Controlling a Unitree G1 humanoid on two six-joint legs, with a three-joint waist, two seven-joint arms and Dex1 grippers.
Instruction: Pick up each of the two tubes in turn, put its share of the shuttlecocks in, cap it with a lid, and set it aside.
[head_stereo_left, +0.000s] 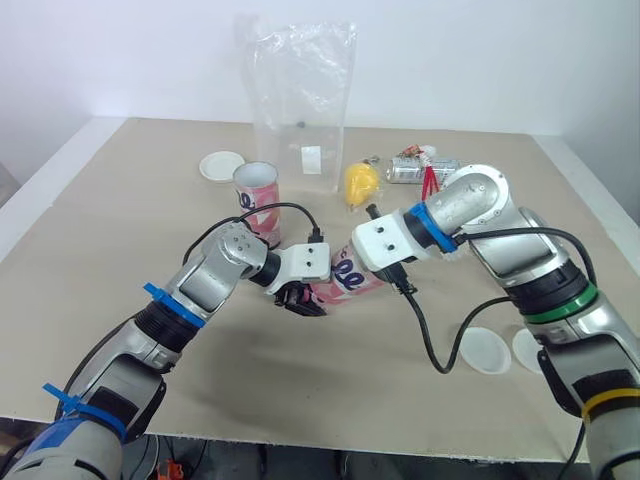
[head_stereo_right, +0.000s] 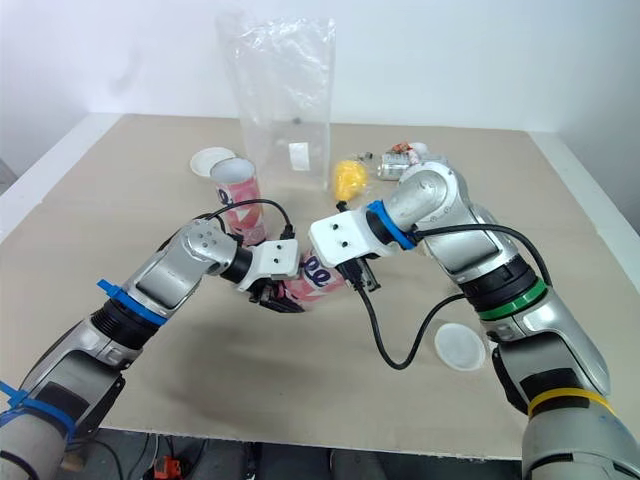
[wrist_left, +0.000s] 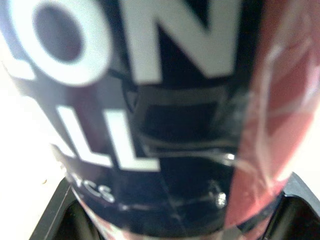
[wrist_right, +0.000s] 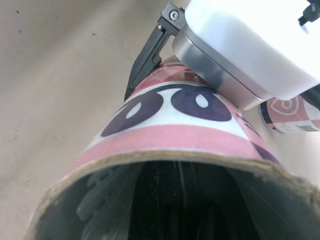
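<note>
Nearest: two white lids (head_stereo_left: 483, 350) lie flat on the table (head_stereo_left: 120, 230), side by side, on the robot's right, just beside the right forearm.

Mid-table: the left gripper (head_stereo_left: 300, 297) is clamped across a pink tube (head_stereo_left: 350, 278) near its closed end. The left wrist view has the tube's printed wall pressed between both black fingers (wrist_left: 50, 215).
- The tube's long axis is tilted, with the mouth well up. It runs from the left gripper across toward the right arm.
- The open mouth faces the right gripper (head_stereo_left: 368, 268), whose fingers reach inside the tube.
- Right gripper: closed.
- Whether the tube rests on the table or hangs just clear: cannot tell.
- The right wrist view looks straight down the bore. Pale ribbed shapes line the inside wall, probably shuttlecock feathers; no count possible.

Further back: the second tube (head_stereo_left: 258, 192) stands upright, mouth up, untouched. A third lid (head_stereo_left: 221, 165) lies beyond it on the left. A yellow object (head_stereo_left: 360, 183) lies behind the right wrist. A clear plastic bag (head_stereo_left: 300, 100) stands at the far edge.

Judgement: if this tube has its share, capping comes next. The mouth points right and the two near lids lie on that same side. The right arm is therefore the nearer one to fetch a lid, while the left only has to hold the axis steady.
</note>
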